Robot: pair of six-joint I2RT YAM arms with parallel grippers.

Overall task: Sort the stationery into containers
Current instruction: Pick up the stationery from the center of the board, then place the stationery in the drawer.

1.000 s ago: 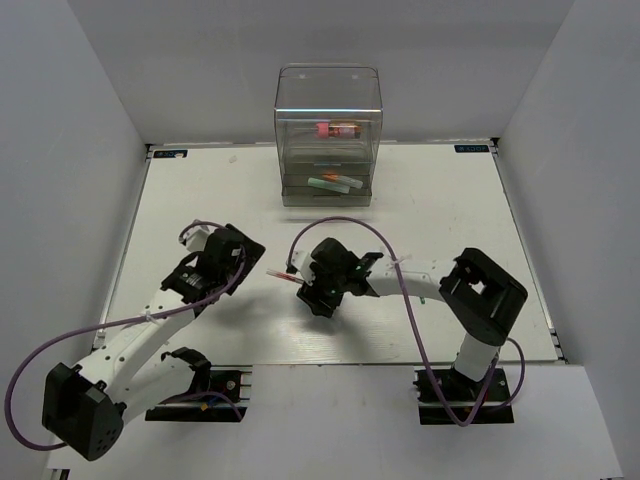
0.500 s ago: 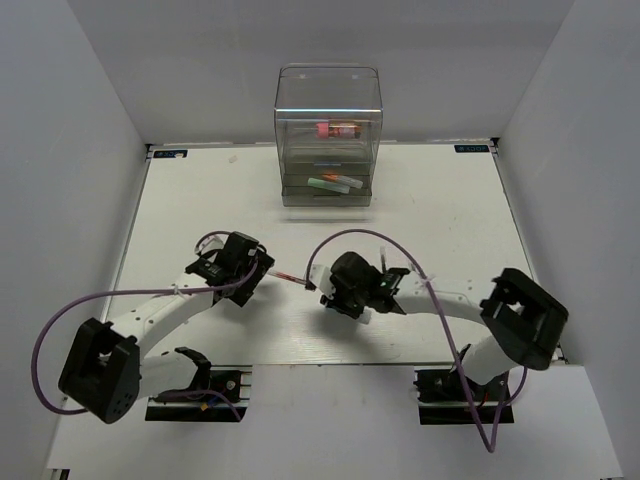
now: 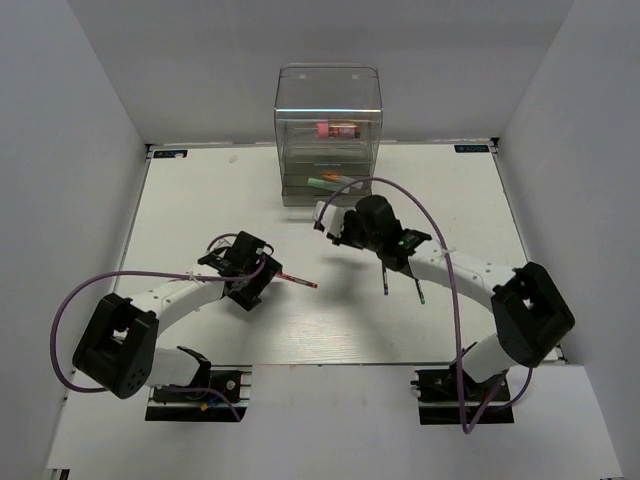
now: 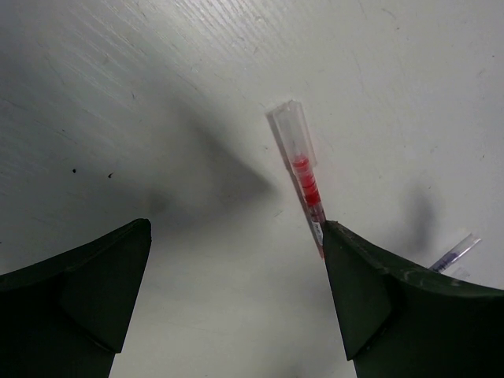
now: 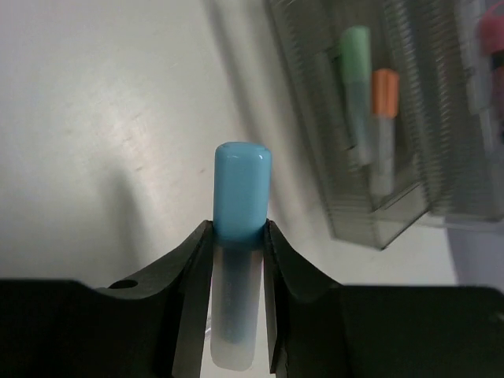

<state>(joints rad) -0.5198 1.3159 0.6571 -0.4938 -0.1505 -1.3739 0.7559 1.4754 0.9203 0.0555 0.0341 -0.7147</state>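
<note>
My right gripper is shut on the light-blue marker and holds it above the table just in front of the clear cabinet. The cabinet's low drawer stands pulled out and holds the green marker and orange marker. The pink marker lies in an upper drawer. My left gripper is open, low over the table. The thin red pen lies by its right finger, its near end hidden behind that finger.
Two thin dark pens lie on the white table right of centre, under the right arm. One of them shows at the edge of the left wrist view. Purple cables loop over both arms.
My right gripper has carried the light-blue marker from the table's middle up toward the cabinet. My left gripper has moved down, beside the red pen.
</note>
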